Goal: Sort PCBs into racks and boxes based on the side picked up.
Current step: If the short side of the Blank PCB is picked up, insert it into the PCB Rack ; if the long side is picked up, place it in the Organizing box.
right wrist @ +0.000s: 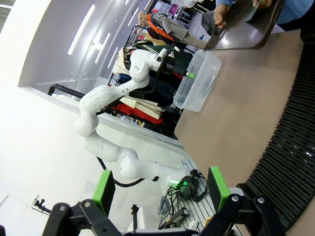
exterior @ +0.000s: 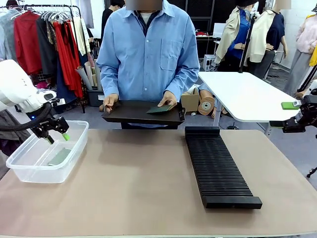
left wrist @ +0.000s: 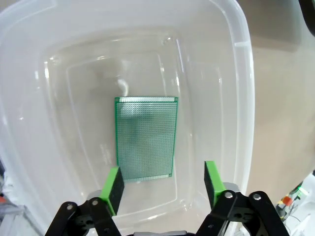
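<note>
Note first what you cannot verify. In the front view the right arm (exterior: 303,117) is cut off by the picture's right edge, and its end is too dark and small there to read. The tray PCB (exterior: 161,109) on the black tray (exterior: 133,115) is partly covered by one hand (exterior: 169,98) of the person, so you cannot tell which face is up. The person's other hand (exterior: 109,102) holds the tray's opposite end. The tray sits at the far edge of the bench (exterior: 138,193), and you cannot tell whether it rests on it. In the left wrist view, a green pad of the left fingers (left wrist: 114,189) overlaps one near corner of the tub PCB (left wrist: 146,137). This board lies flat on the floor of the clear tub (left wrist: 243,73), dotted face up, apart from the walls. The left fingers point down over the tub's opening, spread wide and holding nothing. The tub stands at the bench's left end. In the right wrist view the right fingers (right wrist: 216,183) are likewise spread wide with nothing between them, held off to the bench's right side. The black rack (right wrist: 295,162) runs alongside, lying on the bench right of centre.
</note>
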`<state>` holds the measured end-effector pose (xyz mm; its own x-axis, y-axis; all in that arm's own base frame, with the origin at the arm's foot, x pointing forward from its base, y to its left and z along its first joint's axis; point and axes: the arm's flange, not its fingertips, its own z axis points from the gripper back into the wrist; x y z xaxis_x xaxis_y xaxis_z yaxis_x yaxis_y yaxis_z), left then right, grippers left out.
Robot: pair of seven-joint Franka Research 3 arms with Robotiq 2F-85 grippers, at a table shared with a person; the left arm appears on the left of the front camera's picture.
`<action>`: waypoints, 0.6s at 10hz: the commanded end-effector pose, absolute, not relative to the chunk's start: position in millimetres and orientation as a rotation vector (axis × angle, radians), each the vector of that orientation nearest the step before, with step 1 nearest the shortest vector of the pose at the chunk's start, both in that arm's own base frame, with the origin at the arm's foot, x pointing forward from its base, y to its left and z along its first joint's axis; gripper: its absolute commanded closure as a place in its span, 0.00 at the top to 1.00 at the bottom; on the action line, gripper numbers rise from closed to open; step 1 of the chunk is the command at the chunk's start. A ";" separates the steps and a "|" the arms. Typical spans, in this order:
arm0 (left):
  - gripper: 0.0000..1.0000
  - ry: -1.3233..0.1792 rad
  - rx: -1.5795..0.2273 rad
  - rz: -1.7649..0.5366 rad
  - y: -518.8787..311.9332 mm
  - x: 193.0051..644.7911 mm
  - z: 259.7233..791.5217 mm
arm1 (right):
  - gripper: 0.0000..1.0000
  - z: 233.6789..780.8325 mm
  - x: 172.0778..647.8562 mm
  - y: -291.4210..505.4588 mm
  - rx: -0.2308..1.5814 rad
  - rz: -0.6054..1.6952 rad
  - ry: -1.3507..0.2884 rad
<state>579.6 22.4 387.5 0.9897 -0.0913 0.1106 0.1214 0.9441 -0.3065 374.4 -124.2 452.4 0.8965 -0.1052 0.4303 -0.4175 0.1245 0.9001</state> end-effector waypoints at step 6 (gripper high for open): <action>1.00 -0.080 -0.221 -0.090 16.8 563.4 407.7 | 1.00 454.3 372.9 -124.8 1.444 0.248 -0.444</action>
<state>568.4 19.1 407.3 0.9914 -0.0869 0.0976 0.1073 0.9678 -0.2279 374.4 -124.2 452.4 0.8965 -0.1052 0.4303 -0.4175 0.1245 0.9001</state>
